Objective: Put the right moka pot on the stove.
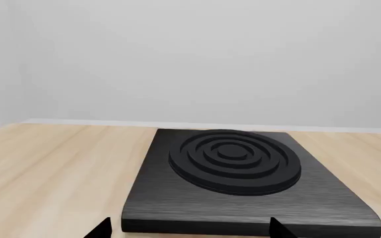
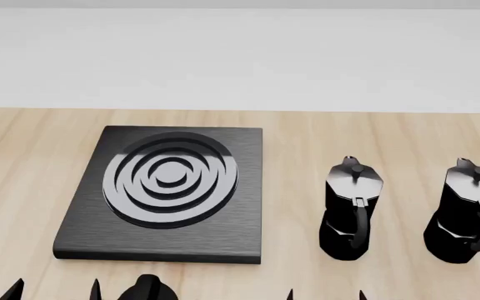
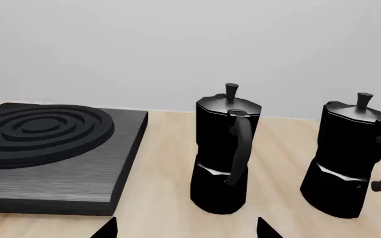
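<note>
Two black moka pots stand upright on the wooden table. The right moka pot [image 2: 465,211] [image 3: 348,159] is near the head view's right edge, its handle facing me. The other pot [image 2: 352,209] [image 3: 225,156] stands to its left. The stove [image 2: 169,190] [image 1: 243,183] [image 3: 48,148] is a black slab with a ring burner, left of both pots. My left gripper [image 2: 55,290] [image 1: 190,232] is open just in front of the stove's near edge. My right gripper [image 2: 326,295] [image 3: 187,230] is open, in front of the left pot. Both hold nothing.
A small round black knob [image 2: 147,289] sits at the table's near edge in front of the stove. A pale wall runs behind the table's far edge [image 2: 240,110].
</note>
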Available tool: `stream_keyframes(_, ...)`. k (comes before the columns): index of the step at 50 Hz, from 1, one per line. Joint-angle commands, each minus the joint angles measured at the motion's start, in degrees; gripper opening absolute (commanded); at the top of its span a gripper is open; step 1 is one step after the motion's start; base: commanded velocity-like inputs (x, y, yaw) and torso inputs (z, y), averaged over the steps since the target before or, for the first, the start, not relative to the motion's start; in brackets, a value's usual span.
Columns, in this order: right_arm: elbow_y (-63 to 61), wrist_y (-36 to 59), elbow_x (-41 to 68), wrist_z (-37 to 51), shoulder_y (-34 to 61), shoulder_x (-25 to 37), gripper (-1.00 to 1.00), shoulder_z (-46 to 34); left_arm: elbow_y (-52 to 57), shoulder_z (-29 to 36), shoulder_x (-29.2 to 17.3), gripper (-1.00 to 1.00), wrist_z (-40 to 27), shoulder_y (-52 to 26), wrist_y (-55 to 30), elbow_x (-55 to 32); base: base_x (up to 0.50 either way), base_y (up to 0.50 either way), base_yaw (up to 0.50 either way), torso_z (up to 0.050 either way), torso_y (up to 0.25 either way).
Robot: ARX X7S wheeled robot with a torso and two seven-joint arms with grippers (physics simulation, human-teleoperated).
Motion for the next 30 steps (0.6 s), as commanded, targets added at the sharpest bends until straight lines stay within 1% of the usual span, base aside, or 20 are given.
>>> stream_keyframes(1, 0.1, 0.0, 0.3, 0.2, 0.1, 0.2, 1.0, -0.3, 0.1, 0.1, -0.2, 1.0, -0.5, 0.1, 0.0, -0.2, 0.28, 0.0, 0.0, 0.0, 0.0)
stream_keyframes(13, -1.0, 0.8, 0.7, 0.5, 0.1, 0.6, 1.0, -0.6, 0.1, 0.4, -0.4, 1.0, -0.8, -0.1, -0.2, -0.6, 0.28, 0.0, 0.0, 0.0, 0.0)
stream_keyframes(17, -1.8, 1.5, 0.9, 0.3, -0.1, 0.9, 1.0, -0.9, 0.5, 0.4, -0.6, 1.0, -0.9, -0.2, -0.7, -0.8, 0.04, 0.0, 0.0, 0.0, 0.0)
stream_keyframes(19, -2.9, 2.4, 0.7, 0.5, -0.2, 1.2, 1.0, -1.1, 1.3, 0.7, -0.8, 1.0, -1.1, -0.4, -2.2, -1.0, 0.0, 0.0, 0.0, 0.0, 0.0)
stream_keyframes(21, -5.4, 4.0, 1.0, 0.7, -0.5, 1.7, 1.0, -1.0, 4.1, 0.8, -1.5, 1.0, -2.1, 0.1, -4.4, -0.5, 0.0, 0.0, 0.0, 0.0, 0.0)
stream_keyframes(26, -10.3, 8.0, 2.3, 0.7, -0.9, 2.7, 1.0, -0.8, 15.5, 0.1, -4.1, 1.0, -4.1, 1.4, -12.6, -2.4, 0.0, 0.0, 0.0, 0.0, 0.0)
stream_keyframes(30, -13.7, 9.9, 2.5, 1.1, -1.2, 3.6, 1.0, -0.6, 21.7, -0.2, -5.6, 1.0, -5.4, 1.8, -17.5, -3.2, 0.0, 0.0, 0.0, 0.0, 0.0)
